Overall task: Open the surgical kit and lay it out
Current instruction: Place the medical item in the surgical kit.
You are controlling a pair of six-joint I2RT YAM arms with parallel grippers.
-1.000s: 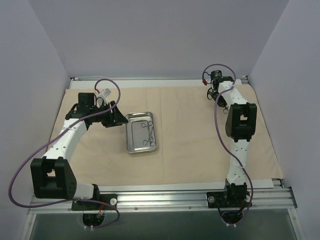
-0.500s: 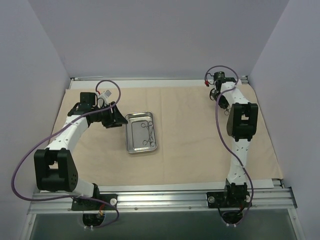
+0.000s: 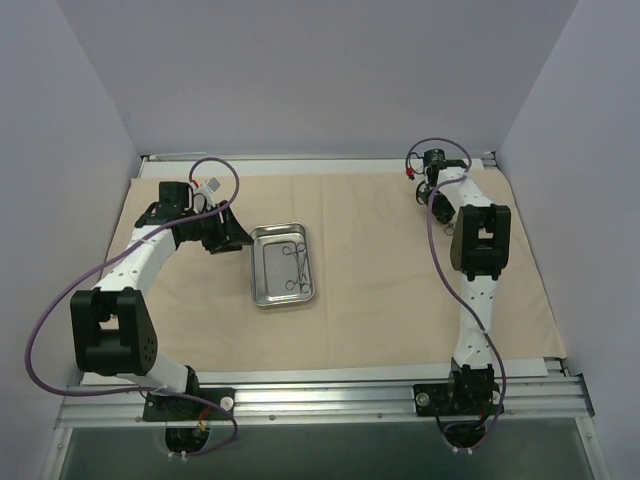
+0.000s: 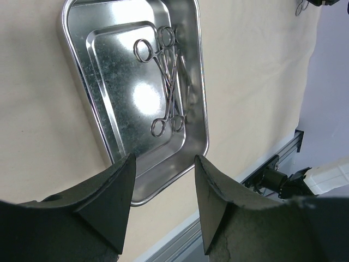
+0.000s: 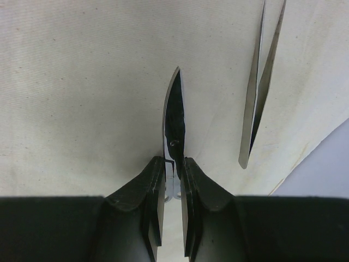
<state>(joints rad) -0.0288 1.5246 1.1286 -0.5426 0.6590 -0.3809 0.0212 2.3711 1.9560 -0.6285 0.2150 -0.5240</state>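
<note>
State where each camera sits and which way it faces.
Top external: above and behind left arm and right arm, looking down on the cloth wrap; both show.
Left wrist: on the left gripper, facing down at the steel tray; its open fingers show.
Right wrist: on the right gripper, facing the wrap; fingers shut on a metal instrument.
Shared: top and left wrist show the tray holding ring-handled instruments.
</note>
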